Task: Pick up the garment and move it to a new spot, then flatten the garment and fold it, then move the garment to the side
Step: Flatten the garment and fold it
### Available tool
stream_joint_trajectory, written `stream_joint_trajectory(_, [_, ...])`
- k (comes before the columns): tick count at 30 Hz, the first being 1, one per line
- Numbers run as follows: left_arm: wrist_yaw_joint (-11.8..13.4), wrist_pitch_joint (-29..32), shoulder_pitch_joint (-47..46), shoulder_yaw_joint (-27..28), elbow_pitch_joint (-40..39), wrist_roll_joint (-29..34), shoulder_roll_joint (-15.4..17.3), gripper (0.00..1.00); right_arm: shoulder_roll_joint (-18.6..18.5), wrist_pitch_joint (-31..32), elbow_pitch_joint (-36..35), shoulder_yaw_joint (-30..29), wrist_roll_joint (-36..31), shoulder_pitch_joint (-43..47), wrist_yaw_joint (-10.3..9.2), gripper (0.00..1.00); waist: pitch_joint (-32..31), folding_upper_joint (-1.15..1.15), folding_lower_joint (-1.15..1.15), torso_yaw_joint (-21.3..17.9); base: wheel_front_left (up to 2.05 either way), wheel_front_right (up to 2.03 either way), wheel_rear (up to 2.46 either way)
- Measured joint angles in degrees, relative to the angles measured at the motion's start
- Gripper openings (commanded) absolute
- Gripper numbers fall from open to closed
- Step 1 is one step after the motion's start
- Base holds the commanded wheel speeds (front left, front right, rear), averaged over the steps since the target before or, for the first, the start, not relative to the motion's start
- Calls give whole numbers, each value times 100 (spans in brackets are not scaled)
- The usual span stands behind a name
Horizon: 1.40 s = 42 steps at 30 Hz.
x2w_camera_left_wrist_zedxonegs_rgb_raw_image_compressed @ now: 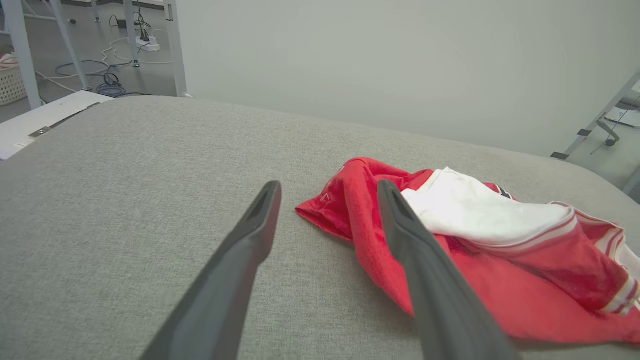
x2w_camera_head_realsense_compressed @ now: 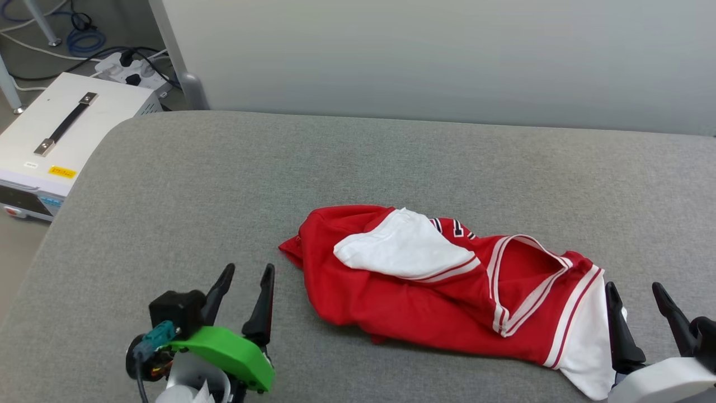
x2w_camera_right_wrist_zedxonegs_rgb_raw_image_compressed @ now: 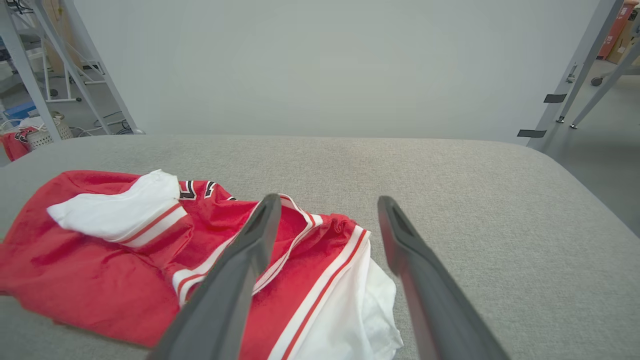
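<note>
Near front edge of worktop (x2w_camera_head_realsense_compressed: 224,184), toward right corner: garment (x2w_camera_head_realsense_compressed: 425,291), crumpled, one sleeve folded across chest. Both spread and empty: left claw (x2w_camera_head_realsense_compressed: 249,270) beside red hem, right claw (x2w_camera_head_realsense_compressed: 634,286) at white sleeve. Risk: pinching stacked layers, dragging cloth over edge.

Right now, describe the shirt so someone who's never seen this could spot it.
On the wide grey padded surface, look right of centre, near the front edge. The shirt lies crumpled there: bright red with white sleeves and striped trim, against plain grey.
</note>
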Motion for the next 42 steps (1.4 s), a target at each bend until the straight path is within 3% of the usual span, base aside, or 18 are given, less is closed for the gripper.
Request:
stream_joint_trajectory(7, [-191, 970, -714, -691, -38, -40, 134, 100, 0, 91, -361, 208, 25, 67, 0, 100, 113, 0, 0, -152, 0, 0, 0])
stream_joint_trajectory(17, [-260, 2566, -2210, -2516, 77, -646, 430, 100, 2, 165, -430, 388, 82, 29, 0, 100, 497, 0, 0, -548, 0, 0, 0])
stream_joint_trajectory(33, [-283, 3538, -3846, -4342, 1168, -1430, 987, 100, 3, -66, -22, 667, 443, -244, 0, 100, 1025, 0, 0, -1226, 0, 0, 0])
stream_joint_trajectory(34, [-283, 3610, -3987, -4598, 1392, -1572, 1058, 41, 2, -126, 58, 668, 480, -263, 0, 100, 1085, 0, 0, -1324, 0, 0, 0])
stream_joint_trajectory(35, [-283, 3533, -4032, -4630, 1457, -1569, 1070, 0, 2, -142, 85, 665, 509, -266, 0, 100, 1102, 0, 1, -1349, 0, 0, 0])
stream_joint_trajectory(42, [-272, 2766, -4273, -4638, 1779, -1337, 1067, 0, 1, -224, 218, 601, 570, -302, 0, 100, 1083, 0, 1, -1345, 0, 0, 0])
